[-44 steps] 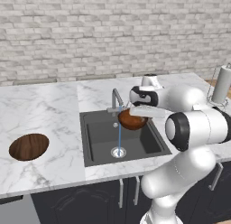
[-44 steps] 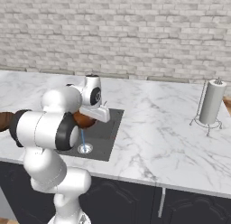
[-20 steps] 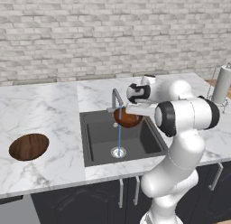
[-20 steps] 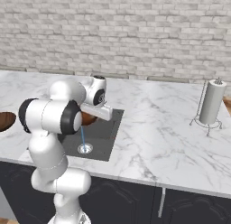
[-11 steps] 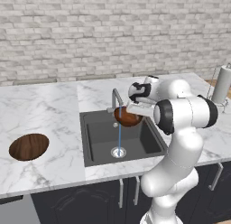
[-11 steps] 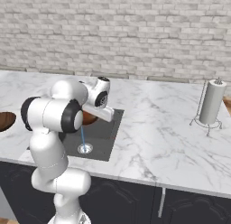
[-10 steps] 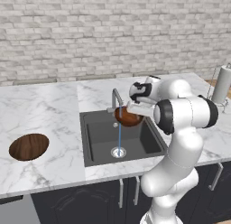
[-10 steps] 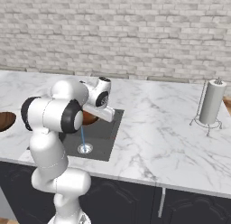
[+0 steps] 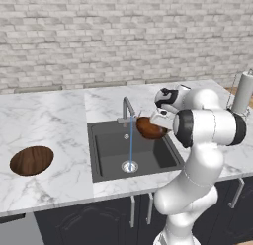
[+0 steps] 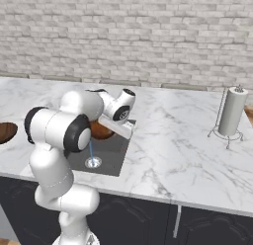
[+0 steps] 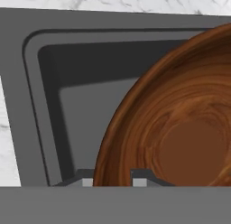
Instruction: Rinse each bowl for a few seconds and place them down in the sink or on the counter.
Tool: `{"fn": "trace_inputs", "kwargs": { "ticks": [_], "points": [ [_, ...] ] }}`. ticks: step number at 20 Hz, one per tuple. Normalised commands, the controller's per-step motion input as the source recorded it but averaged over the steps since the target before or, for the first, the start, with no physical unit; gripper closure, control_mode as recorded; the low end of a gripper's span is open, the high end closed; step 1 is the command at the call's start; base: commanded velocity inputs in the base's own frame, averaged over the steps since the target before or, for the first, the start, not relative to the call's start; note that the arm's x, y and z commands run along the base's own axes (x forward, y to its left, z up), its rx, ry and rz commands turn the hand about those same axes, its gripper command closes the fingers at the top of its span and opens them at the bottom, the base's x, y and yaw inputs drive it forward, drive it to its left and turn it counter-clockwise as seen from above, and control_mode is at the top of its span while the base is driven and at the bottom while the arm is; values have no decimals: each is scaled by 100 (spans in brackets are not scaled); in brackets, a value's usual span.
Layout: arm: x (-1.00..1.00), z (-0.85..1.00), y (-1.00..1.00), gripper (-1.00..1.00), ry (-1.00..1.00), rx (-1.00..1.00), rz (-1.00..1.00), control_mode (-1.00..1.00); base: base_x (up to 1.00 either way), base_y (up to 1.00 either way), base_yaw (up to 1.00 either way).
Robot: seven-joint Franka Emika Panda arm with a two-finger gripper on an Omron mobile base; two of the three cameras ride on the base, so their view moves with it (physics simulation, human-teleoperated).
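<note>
Held bowl (image 9: 149, 128) nearer the faucet (image 9: 127, 109).

A grey-white brick wall (image 9: 123, 36) stands behind; dark cabinets (image 10: 207, 224) are below, and the light is even

Free room and obstacles around the sink (image 9: 106, 155).

A slim steel faucet (image 9: 126, 108) rises at the basin's back rim, and a thin stream of water (image 9: 131, 144) falls from it to the drain (image 9: 129, 166), splitting the basin into a left and a right half. A held wooden bowl (image 9: 149, 128), tilted, hangs over the right half just beside the faucet, with the arm (image 9: 205, 125) behind it crowding that side. The basin's left half and floor lie open. On the counter (image 9: 44, 120), the stretch between the sink and a second bowl (image 9: 31, 160) far to the left is bare. To the right, open marble runs to a paper towel holder (image 10: 230, 113) near the wall.
</note>
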Motion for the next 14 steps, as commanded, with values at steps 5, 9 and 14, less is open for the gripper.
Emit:
{"fn": "trace_inputs", "kwargs": {
  "ticks": [5, 9, 14],
  "points": [
    [-22, 29, -17, 100, 1, 1, -4, -100, 0, 0, 0],
    [-26, 33, -26, 100, 8, -1, -9, -100, 0, 0, 0],
    [-17, 22, -32, 100, 13, -5, -10, -100, 0, 0, 0]
  ]
}}
